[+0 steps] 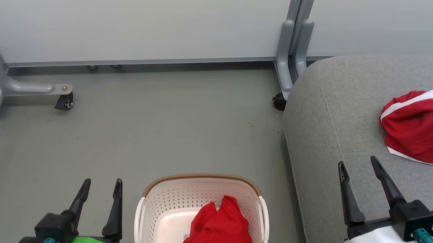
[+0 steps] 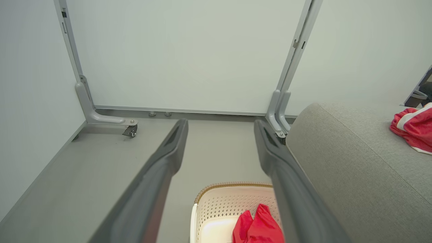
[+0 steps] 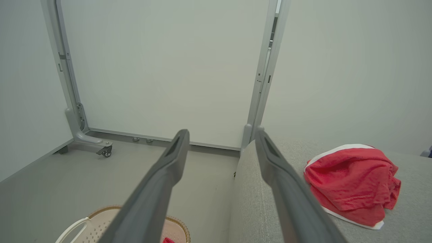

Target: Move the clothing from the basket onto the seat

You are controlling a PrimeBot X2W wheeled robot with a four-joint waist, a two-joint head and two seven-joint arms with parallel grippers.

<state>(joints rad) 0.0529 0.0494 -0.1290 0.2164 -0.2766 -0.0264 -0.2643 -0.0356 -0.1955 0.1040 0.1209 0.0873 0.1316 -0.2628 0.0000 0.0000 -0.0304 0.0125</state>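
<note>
On grey floor (image 1: 159, 123): cream-white perforated plastic basket (image 1: 174, 202) w/ brown rim, holding one crumpled bright red garment (image 1: 219, 236). On light grey fabric seat cushion (image 1: 334, 122) at right: second red garment w/ white trim (image 1: 422, 122). Beside basket, left pincer (image 1: 103, 182); over cushion, right pincer (image 1: 358, 161). Both spread wide, gripping nothing.

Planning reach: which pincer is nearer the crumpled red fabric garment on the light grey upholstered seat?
Right. The right pincer sits over the seat, just short of that garment; the left pincer is far off, beyond the cream perforated plastic basket.
</note>
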